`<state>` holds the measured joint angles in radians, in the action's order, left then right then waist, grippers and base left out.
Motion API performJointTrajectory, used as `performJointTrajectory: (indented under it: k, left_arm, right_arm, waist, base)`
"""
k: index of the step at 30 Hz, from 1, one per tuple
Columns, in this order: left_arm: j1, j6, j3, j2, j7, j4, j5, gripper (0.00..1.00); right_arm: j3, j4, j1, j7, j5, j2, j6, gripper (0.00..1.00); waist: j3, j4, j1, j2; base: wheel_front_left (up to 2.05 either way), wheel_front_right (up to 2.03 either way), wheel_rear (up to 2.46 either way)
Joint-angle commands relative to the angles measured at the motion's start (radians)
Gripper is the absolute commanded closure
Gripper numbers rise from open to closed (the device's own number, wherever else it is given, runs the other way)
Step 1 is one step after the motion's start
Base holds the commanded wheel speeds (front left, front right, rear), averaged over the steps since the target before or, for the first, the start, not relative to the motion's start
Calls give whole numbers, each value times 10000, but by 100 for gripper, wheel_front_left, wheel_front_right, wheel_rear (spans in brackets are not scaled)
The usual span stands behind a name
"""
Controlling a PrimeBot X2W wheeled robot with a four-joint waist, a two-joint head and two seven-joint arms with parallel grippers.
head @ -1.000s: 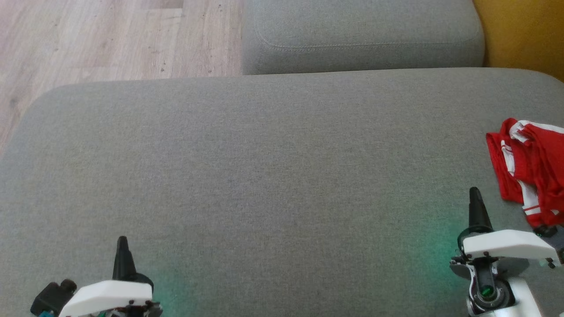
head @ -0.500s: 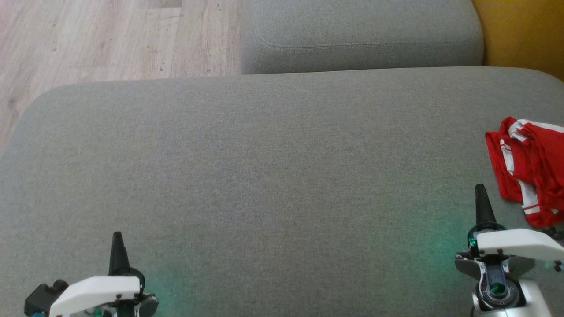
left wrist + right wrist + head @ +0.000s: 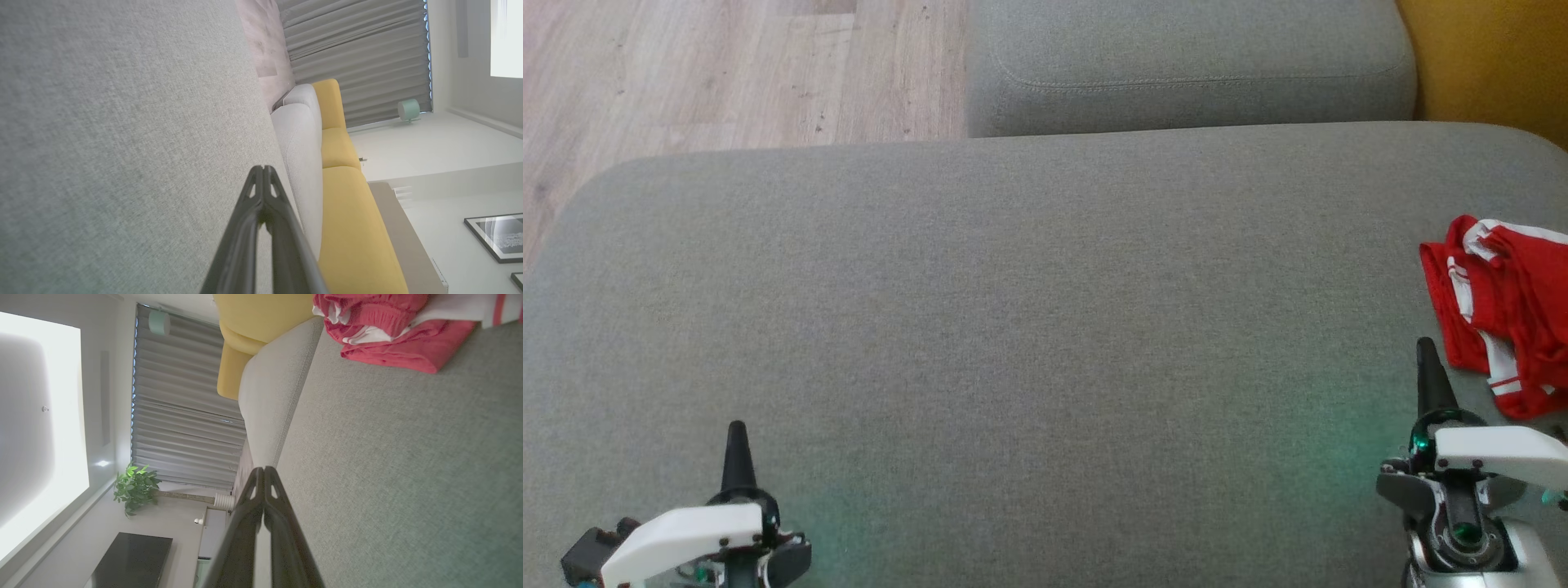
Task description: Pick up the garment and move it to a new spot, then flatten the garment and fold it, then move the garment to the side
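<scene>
Red-white garment (image 3: 1503,318) loosely folded at sofa seat (image 3: 1045,310) right edge.
Closed and empty: left pincer (image 3: 737,431), right pincer (image 3: 1425,349), the latter near garment.

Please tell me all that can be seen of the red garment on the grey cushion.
The garment is red cloth with white stripes, thin and soft by its look. It lies folded in a somewhat untidy bundle, on the right of the grey cushion, partly cut off by the head view's border. The shut right gripper stands beside it, apart.
</scene>
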<state>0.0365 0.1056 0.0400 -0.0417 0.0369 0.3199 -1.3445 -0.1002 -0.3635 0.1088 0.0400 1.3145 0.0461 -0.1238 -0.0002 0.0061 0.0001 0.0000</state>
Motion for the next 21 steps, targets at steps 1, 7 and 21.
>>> performJointTrajectory:
  k: [1, 7, 21]
  left_arm:
    - [559, 86, 373, -72, 82, -363, -215, 100]
    - [600, 129, 467, -76, 259, -462, -845, 100]
    - [703, 237, 704, -84, 702, -710, -2429, 100]
  right_arm:
    - [137, 454, 193, 66, 271, 40, -57, 100]
    - [66, 644, 141, 239, 964, 40, -60, 100]
    - [-113, 1122, 10, 674, 2704, 41, -68, 100]
  waist:
    - [1, -2, -1, 0]
    - [9, -17, -1, 0]
    - [30, -56, -1, 0]
  base:
    - [0, 0, 0]
    - [0, 0, 0]
    - [0, 0, 0]
